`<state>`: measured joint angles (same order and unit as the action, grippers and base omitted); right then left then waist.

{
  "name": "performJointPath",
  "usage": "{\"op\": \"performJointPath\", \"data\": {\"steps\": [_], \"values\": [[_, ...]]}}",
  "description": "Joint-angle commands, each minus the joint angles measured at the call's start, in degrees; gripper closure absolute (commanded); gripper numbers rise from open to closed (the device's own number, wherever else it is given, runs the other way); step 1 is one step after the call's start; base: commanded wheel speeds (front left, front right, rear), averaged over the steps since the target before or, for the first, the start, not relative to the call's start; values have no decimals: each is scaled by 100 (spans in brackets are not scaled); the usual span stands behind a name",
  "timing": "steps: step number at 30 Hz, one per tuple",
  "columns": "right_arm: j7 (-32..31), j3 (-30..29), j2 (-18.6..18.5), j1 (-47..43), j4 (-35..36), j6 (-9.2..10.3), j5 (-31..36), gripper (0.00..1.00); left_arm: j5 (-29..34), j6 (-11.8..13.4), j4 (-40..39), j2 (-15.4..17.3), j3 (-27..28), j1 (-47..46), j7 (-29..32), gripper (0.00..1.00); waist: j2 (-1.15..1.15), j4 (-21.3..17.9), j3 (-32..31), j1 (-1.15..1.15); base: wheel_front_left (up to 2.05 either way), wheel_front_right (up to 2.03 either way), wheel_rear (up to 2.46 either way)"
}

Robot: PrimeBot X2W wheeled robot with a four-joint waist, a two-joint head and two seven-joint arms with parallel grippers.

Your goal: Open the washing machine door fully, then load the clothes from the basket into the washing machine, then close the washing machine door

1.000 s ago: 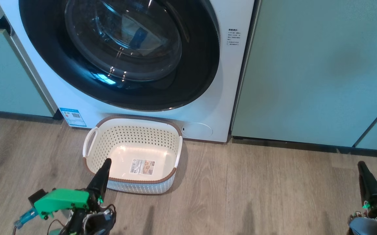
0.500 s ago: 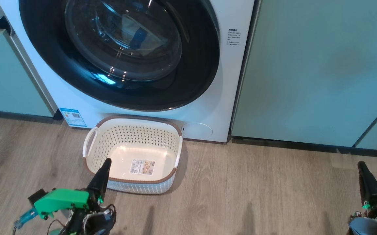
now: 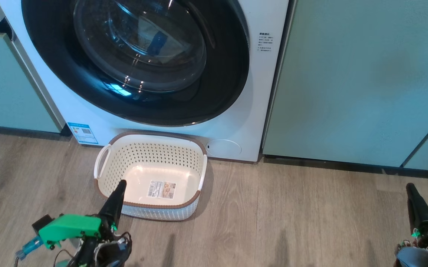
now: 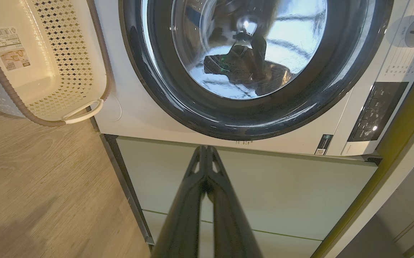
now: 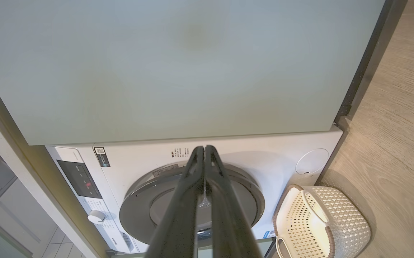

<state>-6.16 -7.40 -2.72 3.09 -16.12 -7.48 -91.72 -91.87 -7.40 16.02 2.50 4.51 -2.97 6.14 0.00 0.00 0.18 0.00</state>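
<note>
Left gripper point(image 3: 121, 184) and right gripper point(image 3: 410, 186) rest, fingers together, since we judge the work done: basket point(image 3: 162, 213) at eleven o'clock empty, washing machine door point(image 3: 229, 74) closed.

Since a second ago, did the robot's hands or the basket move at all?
Nothing visibly changed. The left gripper and right gripper stay shut and empty, low over the wooden floor. The small cream perforated plastic basket stays empty in front of the big white front-loading washing machine, whose round black-rimmed glass door stays closed.
</note>
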Motion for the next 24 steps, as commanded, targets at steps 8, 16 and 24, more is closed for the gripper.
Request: {"op": "performJointPath", "data": {"steps": [8, 16, 24], "values": [[-33, 88, -16, 309, 210, -1, -44, 100, -29, -9, -199, 38, 201, -321, 35, 100, 0, 0, 0, 0, 0, 0, 0], [-33, 88, -16, 309, 210, -1, -44, 100, -29, -9, -199, 38, 201, -321, 35, 100, 0, 0, 0, 0, 0, 0, 0], [-33, 88, -16, 309, 210, -1, -45, 100, -29, -9, -199, 38, 201, -321, 35, 100, 0, 0, 0, 0, 0, 0, 0]]}}
